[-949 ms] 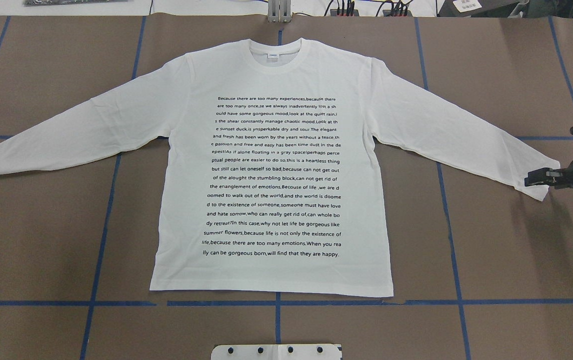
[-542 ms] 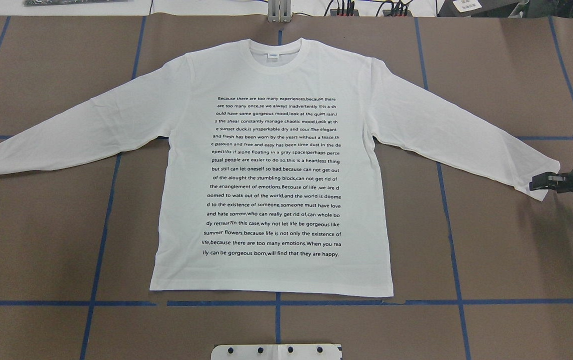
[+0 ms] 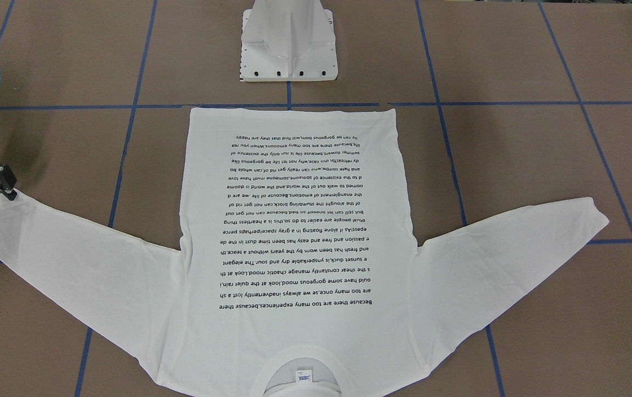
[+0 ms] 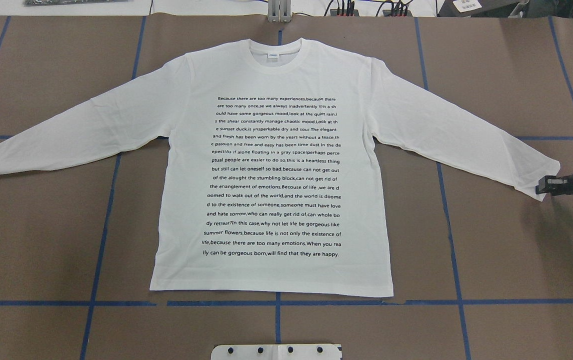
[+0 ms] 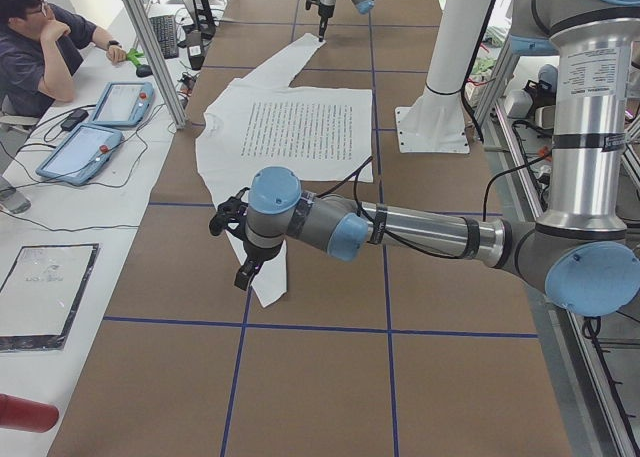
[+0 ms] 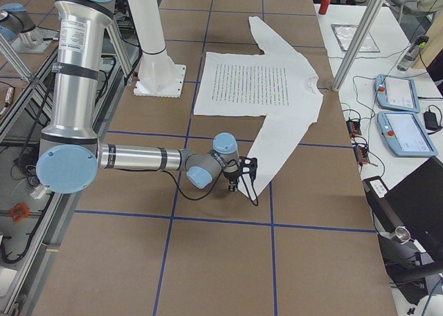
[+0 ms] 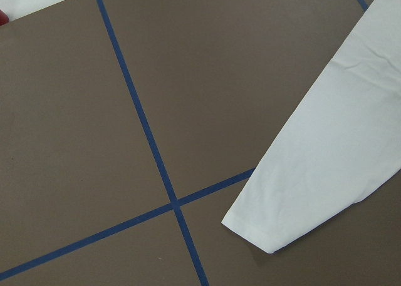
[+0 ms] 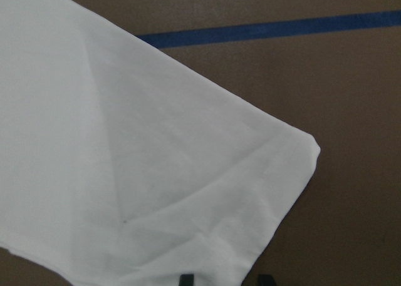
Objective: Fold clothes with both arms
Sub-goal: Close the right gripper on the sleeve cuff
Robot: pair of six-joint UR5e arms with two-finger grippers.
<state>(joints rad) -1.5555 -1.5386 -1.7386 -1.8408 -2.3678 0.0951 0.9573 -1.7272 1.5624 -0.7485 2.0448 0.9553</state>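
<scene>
The white long-sleeved shirt [image 4: 276,75] lies flat on the brown table with its black text up, both sleeves spread out and the neckline away from me. My right gripper [image 4: 539,186] sits low at the outer corner of the right cuff [image 4: 541,175]. It is partly open and closing: in the right wrist view two fingertips [image 8: 186,278] stand apart at the cuff's edge. The same gripper [image 3: 7,186] shows by the cuff in the front-facing view. My left gripper [image 5: 244,274] hangs over the left cuff [image 7: 269,229]; I cannot tell its state.
The robot's white pedestal base [image 3: 288,44] stands just behind the shirt's hem. Blue tape lines [image 4: 101,240] grid the table. A person [image 5: 40,47] sits at a side table with tablets [image 5: 100,127] beyond the shirt's neckline side.
My right gripper has lowered a little and shifted slightly to the right and toward the robot, at the cuff's outer corner. The shirt has not moved.
</scene>
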